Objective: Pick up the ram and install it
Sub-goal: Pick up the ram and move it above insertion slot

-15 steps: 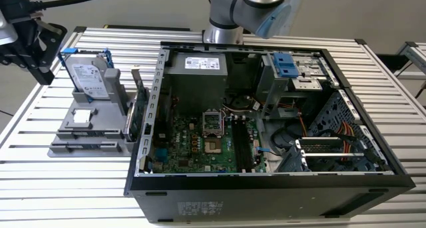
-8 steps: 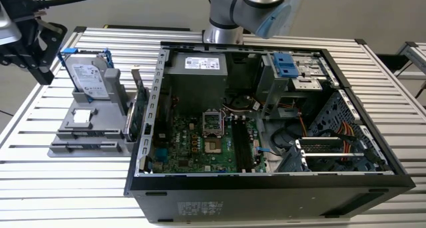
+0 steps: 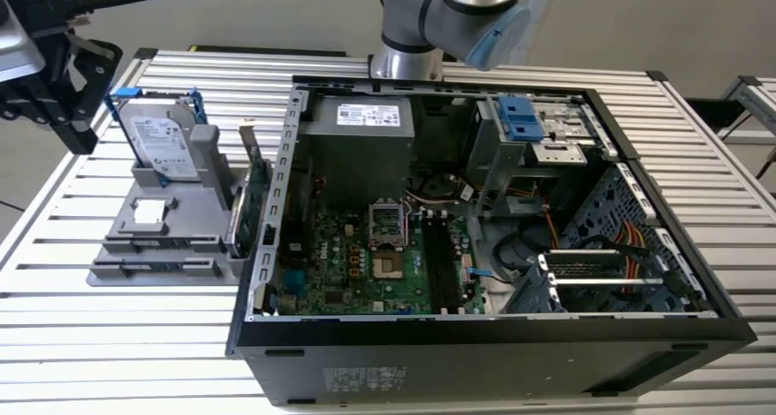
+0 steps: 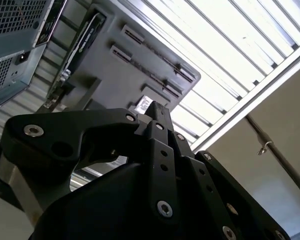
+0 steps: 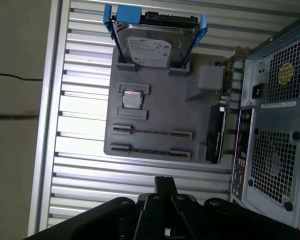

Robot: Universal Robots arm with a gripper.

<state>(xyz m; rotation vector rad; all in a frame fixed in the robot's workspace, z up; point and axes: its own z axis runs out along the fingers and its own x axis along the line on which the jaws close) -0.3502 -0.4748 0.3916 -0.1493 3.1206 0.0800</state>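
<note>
A slatted metal table (image 3: 122, 342) is carrying everything, and the open computer case (image 3: 485, 365) is lying on it with its motherboard (image 3: 352, 270) facing up. Beside the case, on the exterior view's left, a grey holder tray (image 5: 160, 107) is sitting flat. It is propping up a silver hard drive (image 5: 152, 47) in blue rails, while a green expansion card (image 3: 249, 206) is standing on edge along the side nearest the case. The ram (image 5: 152, 132) is resting on its edge in the tray, showing as a thin dark line between two slotted blocks near the tray's outer side. In the first wrist view the gripper (image 5: 164, 184) is hovering above the table just beyond that side of the tray, apart from the ram. Its fingers are looking drawn together with nothing between them. Judging by this, the pick-up is not yet done and the whole installation is remaining.
</note>
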